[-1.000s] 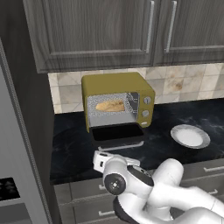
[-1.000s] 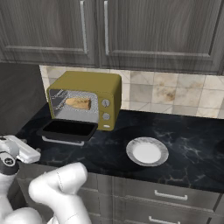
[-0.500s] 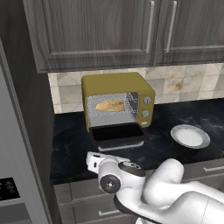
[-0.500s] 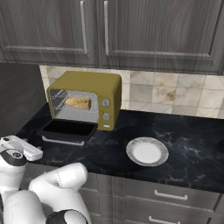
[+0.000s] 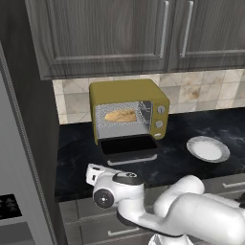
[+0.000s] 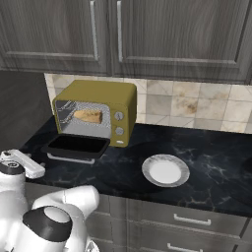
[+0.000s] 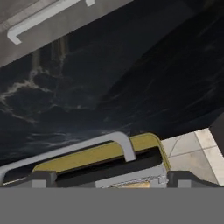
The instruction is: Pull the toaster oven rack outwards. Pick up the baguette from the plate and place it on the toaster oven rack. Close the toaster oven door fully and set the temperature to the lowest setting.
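The toaster oven door (image 5: 128, 145) is lying open; the baguette (image 5: 120, 115) is sitting on the toaster oven rack (image 5: 125, 119) inside. Gripper (image 7: 111, 178) jaws are standing apart, gripping nothing, facing the door's handle (image 7: 70, 148). The plate (image 6: 165, 170) is sitting bare.

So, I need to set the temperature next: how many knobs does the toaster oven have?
2, both on the toaster oven's right panel: an upper knob and a lower knob directly beneath it. None seems hidden.

Yellow oven (image 5: 128, 91) at counter's back; door (image 5: 128, 146) folded down flat, open. Baguette (image 5: 120, 115) lies on rack (image 5: 125, 120) inside. White plate (image 5: 208, 149) right of oven, bare.
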You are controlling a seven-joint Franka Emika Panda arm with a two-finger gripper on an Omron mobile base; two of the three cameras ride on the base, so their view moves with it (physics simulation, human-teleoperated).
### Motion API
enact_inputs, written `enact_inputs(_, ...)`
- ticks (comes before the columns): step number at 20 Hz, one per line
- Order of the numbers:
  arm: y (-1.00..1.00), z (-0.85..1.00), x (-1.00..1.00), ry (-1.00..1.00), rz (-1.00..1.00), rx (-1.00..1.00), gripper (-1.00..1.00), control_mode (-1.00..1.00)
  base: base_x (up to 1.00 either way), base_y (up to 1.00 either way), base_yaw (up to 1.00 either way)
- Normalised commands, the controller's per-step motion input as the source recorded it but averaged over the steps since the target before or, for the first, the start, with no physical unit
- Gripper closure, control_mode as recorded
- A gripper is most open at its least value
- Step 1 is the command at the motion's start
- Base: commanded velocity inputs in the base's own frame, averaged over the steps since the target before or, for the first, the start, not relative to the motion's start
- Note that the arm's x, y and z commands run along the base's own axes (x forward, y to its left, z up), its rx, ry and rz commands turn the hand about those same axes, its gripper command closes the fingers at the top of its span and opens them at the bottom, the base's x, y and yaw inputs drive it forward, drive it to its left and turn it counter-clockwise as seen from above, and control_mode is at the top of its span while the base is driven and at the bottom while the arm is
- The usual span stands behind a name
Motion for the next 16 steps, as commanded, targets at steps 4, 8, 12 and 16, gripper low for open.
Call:
enact_inputs(4,0.14,0.00,0.21,0.02,-0.13,0.00,-1.00,-1.00,0.00,0.00,0.00)
enact_inputs(8,0.00,0.00,0.18,0.11,-0.06,0.00,-1.00,-1.00,0.00,0.00,0.00)
enact_inputs(12,-0.01,-0.03,0.16,0.14,-0.01,0.00,-1.00,-1.00,0.00,0.00,0.00)
enact_inputs(16,-0.06,-0.11,0.18,0.07,0.00,0.00,-1.00,-1.00,0.00,0.00,0.00)
